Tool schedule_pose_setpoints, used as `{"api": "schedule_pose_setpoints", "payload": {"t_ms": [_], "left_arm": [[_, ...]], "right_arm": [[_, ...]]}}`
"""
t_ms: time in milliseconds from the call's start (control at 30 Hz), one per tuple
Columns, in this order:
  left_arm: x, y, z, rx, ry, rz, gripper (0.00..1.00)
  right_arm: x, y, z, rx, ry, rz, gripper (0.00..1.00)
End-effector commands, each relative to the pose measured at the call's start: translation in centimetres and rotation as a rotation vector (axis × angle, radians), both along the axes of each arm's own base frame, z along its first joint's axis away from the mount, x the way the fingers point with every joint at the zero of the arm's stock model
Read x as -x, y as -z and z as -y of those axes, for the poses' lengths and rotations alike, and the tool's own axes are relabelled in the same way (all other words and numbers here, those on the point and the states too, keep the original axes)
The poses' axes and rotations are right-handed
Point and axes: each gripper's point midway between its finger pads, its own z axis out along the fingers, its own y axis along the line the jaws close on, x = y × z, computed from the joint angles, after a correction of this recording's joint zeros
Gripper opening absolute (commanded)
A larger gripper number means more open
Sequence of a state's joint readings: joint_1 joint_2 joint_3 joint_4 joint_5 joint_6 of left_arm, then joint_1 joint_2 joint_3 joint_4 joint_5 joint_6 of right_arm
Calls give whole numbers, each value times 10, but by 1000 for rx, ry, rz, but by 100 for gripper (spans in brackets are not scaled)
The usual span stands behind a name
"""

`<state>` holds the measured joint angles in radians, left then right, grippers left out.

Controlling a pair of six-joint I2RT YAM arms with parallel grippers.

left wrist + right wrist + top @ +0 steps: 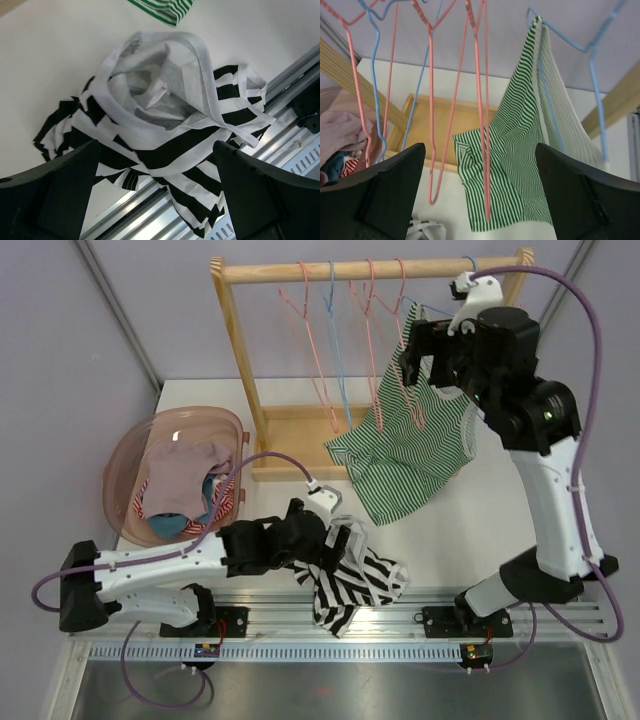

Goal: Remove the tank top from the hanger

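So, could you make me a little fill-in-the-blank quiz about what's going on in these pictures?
The hanger carrying the green striped tank top is coloured ____. The crumpled garment below the left gripper has black and ____ stripes. The rack's top rail is made of ____. The right gripper, up by the tank top, has its jaws ____.
Missing words: blue; white; wood; open.

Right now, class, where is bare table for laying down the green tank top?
Bare table between the black-and-white striped garment, the green striped tank top and the right arm. Crowded: the pink basket at left, the wooden rack behind.
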<state>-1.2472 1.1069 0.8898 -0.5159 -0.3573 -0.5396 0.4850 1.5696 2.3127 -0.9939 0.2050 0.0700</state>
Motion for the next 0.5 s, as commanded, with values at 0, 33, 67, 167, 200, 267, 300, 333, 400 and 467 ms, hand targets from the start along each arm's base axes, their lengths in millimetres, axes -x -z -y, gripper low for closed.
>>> {"api": "schedule_pose_setpoints", "payload": {"t_ms": [0, 33, 67, 167, 200, 267, 300, 333, 400, 467], "left_arm": [[6, 6, 33, 48, 35, -32, 99], [8, 20, 37, 9, 42, -50, 99], [10, 27, 40, -7, 52, -60, 99], [18, 58, 51, -57, 80, -109, 99], [20, 65, 56, -53, 89, -121, 99], [26, 94, 59, -108, 99, -164, 99], [27, 103, 63, -114, 99, -174, 99], [28, 112, 64, -127, 92, -188, 99], [31, 142, 63, -191, 89, -217, 99], [37, 164, 59, -244, 85, -241, 88]], "right_arm": [[49, -29, 33, -42, 38, 96, 100], [56, -32, 36, -61, 39, 111, 100], [63, -32, 39, -70, 36, 120, 99], [92, -29, 48, -116, 13, 145, 100], [105, -26, 47, -127, -26, 149, 100], [116, -26, 44, -156, -64, 159, 99], [127, -23, 40, -168, -113, 157, 99], [132, -25, 37, -185, -143, 172, 99], [145, -23, 28, -205, -218, 171, 100], [152, -23, 24, -215, -253, 175, 99]]}}
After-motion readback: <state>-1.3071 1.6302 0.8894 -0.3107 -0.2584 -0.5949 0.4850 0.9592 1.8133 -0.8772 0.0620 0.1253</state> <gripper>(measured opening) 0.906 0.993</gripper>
